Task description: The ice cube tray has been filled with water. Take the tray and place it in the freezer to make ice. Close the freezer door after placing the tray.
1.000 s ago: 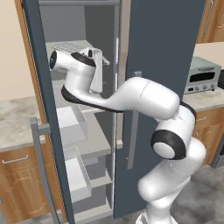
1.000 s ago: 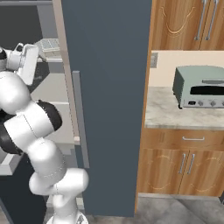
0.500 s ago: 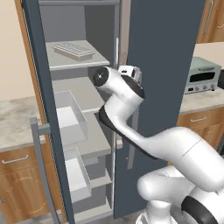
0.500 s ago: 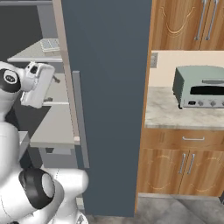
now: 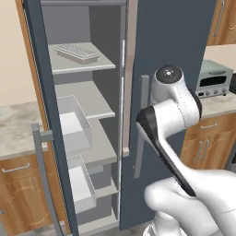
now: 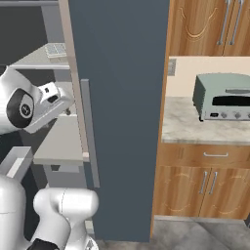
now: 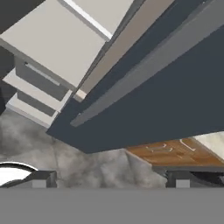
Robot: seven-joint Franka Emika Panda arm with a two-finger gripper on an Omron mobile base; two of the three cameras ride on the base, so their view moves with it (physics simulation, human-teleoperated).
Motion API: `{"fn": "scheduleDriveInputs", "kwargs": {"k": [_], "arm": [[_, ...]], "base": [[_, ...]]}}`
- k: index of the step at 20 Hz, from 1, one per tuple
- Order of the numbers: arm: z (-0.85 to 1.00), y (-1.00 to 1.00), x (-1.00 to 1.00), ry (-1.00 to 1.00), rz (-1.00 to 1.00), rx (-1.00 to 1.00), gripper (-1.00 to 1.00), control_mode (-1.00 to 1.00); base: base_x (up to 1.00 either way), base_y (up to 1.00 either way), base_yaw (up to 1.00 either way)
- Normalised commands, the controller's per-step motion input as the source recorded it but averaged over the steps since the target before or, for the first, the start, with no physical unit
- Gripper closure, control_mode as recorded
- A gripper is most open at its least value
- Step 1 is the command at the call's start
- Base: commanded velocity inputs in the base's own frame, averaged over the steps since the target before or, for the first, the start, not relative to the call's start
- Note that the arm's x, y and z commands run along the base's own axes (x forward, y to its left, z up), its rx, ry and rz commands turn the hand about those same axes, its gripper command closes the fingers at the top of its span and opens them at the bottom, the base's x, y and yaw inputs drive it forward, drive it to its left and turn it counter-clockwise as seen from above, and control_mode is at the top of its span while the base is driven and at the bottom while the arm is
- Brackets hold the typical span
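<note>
One slate-grey freezer door (image 5: 44, 120) stands wide open along the left edge of the left base frame. Right of it, upper left on a pale shelf inside the freezer (image 5: 87, 101), lies the flat grey-white ice cube tray (image 5: 76, 52). Lower in the hand frame, the gripper (image 7: 109, 180) holds nothing, fingers (image 7: 43, 179) spread apart; the door to close likely lies leftward.

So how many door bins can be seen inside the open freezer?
2. The upper bin is fixed to the inside of the open door, and the lower bin sits below it, near the freezer floor. The freezer door may hide others.
</note>
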Motion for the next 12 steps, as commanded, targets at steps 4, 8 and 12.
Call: {"fn": "scheduleDriveInputs", "kwargs": {"k": [4, 8, 12], "arm": [[-0.02, 0.00, -0.17, 0.11, -0.23, 0.63, -1.00, -1.00], [-0.18, 0.00, -0.09, 0.08, -0.22, 0.43, -1.00, -1.00], [-0.37, 0.00, 0.00, 0.09, -0.19, 0.11, -1.00, -1.00]], "base": [[0.00, 0.00, 0.00], [0.00, 0.00, 0.00], [0.00, 0.00, 0.00]]}}
